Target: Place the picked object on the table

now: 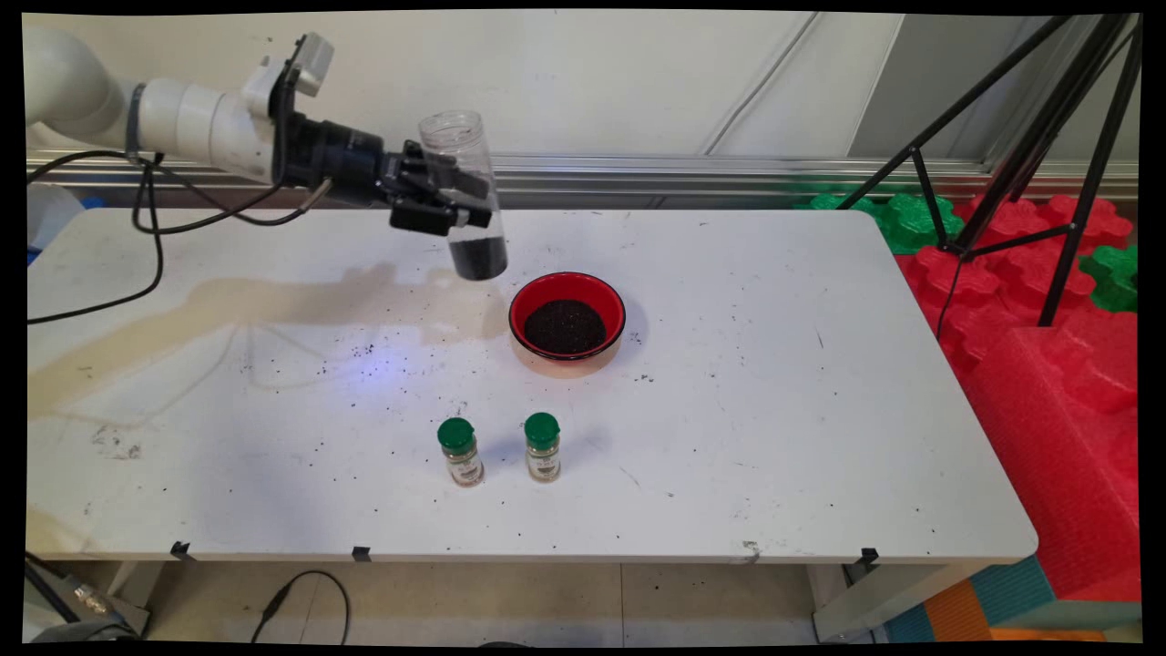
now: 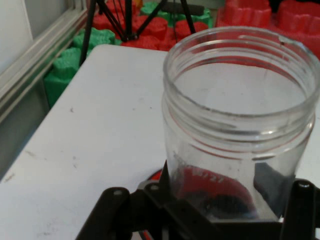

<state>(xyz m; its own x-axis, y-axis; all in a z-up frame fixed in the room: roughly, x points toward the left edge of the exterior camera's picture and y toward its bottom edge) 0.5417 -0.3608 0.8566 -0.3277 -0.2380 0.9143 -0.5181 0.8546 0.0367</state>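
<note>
My arm [image 1: 182, 118] reaches in from the upper left, stretched nearly level above the far left part of the table, with black cables [image 1: 150, 237] drooping from it in loops. My wrist is turned so the gripper [image 1: 444, 196] points sideways to the right and a little downward. Its two black fingers [image 1: 460, 182] are closed around the middle of a clear jar [image 1: 465, 196], held in the air, almost upright, open mouth on top. In the hand view my black linkage [image 2: 150, 210] rises from the bottom edge, clamped on both sides of the jar's body.
</note>
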